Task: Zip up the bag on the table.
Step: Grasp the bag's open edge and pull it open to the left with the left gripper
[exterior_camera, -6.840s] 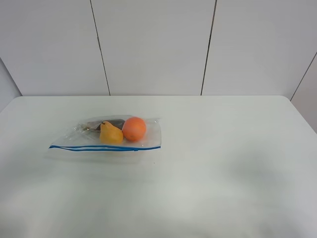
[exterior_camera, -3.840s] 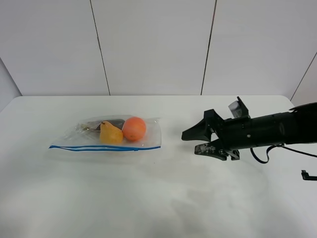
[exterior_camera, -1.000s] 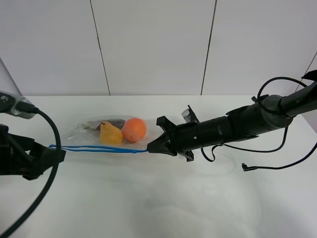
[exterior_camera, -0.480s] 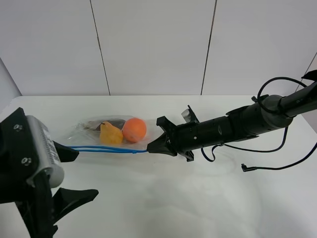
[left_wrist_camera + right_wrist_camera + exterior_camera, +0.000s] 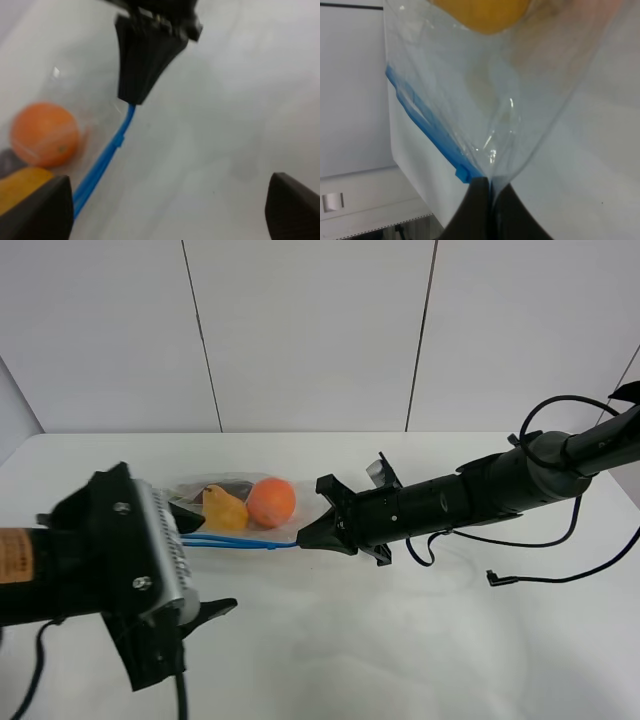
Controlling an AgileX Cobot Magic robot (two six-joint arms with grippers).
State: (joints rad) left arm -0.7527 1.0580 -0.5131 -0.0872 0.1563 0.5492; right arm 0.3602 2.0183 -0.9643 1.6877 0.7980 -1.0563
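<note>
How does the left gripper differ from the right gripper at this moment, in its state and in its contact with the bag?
The left gripper has its fingers wide apart; the right gripper has them shut. The right gripper pinches the bag at the end of its blue zip strip; the left gripper grips nothing. Both face the same strip from opposite ends.

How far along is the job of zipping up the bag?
Done: right hand is shut on the bag at one end of its blue zip strip. In hand: open left hand is on its way to the strip. Left: the whole zipping; its tracks look apart.
</note>
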